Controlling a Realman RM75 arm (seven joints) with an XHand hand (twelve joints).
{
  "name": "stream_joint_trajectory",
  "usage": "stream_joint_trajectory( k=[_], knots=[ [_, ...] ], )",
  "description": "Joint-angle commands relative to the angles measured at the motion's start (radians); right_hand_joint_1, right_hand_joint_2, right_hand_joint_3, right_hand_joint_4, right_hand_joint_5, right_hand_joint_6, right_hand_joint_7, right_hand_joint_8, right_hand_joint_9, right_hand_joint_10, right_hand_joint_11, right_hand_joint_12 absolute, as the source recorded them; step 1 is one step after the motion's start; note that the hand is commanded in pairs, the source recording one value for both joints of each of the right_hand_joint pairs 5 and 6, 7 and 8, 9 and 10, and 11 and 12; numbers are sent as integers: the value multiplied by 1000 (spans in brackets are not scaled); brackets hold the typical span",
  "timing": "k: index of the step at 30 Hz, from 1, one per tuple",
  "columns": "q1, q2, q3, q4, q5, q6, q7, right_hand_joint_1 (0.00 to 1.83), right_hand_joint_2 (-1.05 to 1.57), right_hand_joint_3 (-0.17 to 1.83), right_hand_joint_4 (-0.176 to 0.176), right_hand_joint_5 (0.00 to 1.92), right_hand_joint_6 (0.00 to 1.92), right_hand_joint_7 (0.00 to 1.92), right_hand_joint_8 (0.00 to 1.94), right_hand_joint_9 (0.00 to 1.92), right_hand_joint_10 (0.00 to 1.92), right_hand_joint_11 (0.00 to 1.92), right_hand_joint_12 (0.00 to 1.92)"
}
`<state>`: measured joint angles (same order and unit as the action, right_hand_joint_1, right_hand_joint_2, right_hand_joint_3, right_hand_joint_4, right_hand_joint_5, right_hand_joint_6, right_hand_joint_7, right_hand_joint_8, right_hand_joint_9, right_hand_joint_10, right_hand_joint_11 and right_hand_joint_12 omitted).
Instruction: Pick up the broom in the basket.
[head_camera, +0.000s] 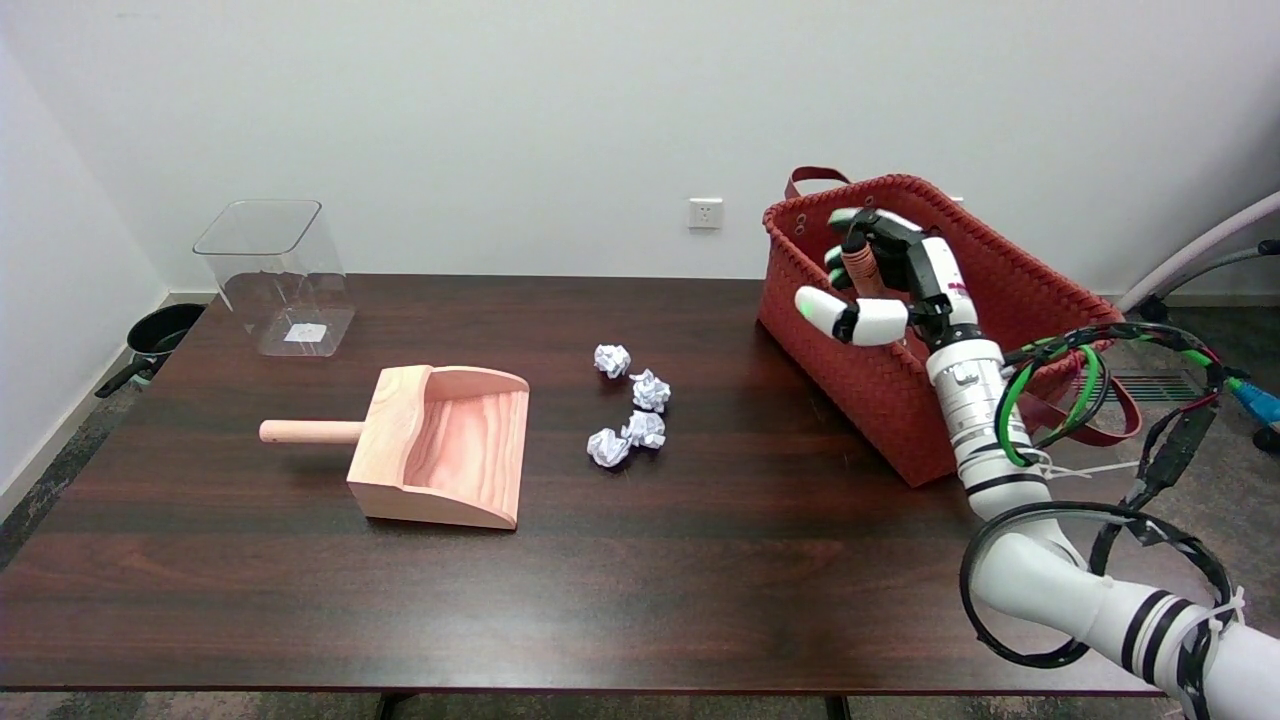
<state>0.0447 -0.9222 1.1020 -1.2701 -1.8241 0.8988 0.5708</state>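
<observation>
Head view: basket (900, 400), woven and red-orange, stands at the right end of the dark wooden table (640, 600), upright so its open mouth faces up, with a darker strap handle (812, 178) showing at its back rim. Inside that mouth the broom (860, 272) shows only as a brown, reddish handle end rising near the basket's left inner wall; the rest of it is hidden by the basket and by the fingers around it. The right hand (890, 275) reaches into the basket from the lower right on its white arm (985, 430), and its fingers (868, 222) curl over the top of the broom handle, wrapped close around it, while the white-tipped thumb (830, 312) sticks out leftward over the basket's near rim. The broom sits in that grasp, its handle upright between the curled fingers. Green and black cables (1060, 390) loop around the arm just right of the basket.

Left of the basket, near the table's middle, lie four crumpled paper balls (632, 415) in a loose cluster. Farther left from the basket lies a wooden dustpan (440, 455), its round handle pointing away from the basket. Beyond the dustpan, at the table's far left corner, stands a clear plastic bin (275, 275). A white wall socket (705, 213) sits on the wall just left of the basket's rim, and a black pan (160, 335) rests on the floor at the far left.
</observation>
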Motion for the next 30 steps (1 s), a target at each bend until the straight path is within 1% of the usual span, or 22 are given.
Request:
stream_joint_trajectory(
  k=[1,4,5,7,8,9,14,20,30],
  knots=[
    [10,0,-5,44,23,4,3,998,408,865,0,1371,1371,1290,1290,1396,1396,1253,1253],
    [16,1,-5,44,23,7,3,981,488,859,0,1549,1549,1456,1456,1523,1523,1410,1410],
    [18,1,-5,45,23,7,3,978,506,855,0,1585,1585,1479,1479,1540,1540,1438,1438],
    [23,1,-6,46,23,7,3,966,598,825,0,1806,1806,1591,1591,1632,1632,1543,1543],
    [25,1,-6,47,21,7,3,964,631,817,0,1889,1889,1639,1639,1670,1670,1587,1587],
    [29,1,-8,51,18,7,3,962,649,814,0,1920,1920,1664,1664,1691,1691,1612,1612],
    [58,0,-31,66,16,19,3,949,686,825,0,1920,1920,1714,1714,1722,1722,1647,1647],
    [90,-8,-57,81,16,46,3,894,652,865,0,1920,1920,1745,1745,1728,1728,1652,1652],
    [129,-13,-65,70,21,108,3,871,727,773,0,1920,1920,1773,1773,1753,1753,1684,1684]
  ],
)
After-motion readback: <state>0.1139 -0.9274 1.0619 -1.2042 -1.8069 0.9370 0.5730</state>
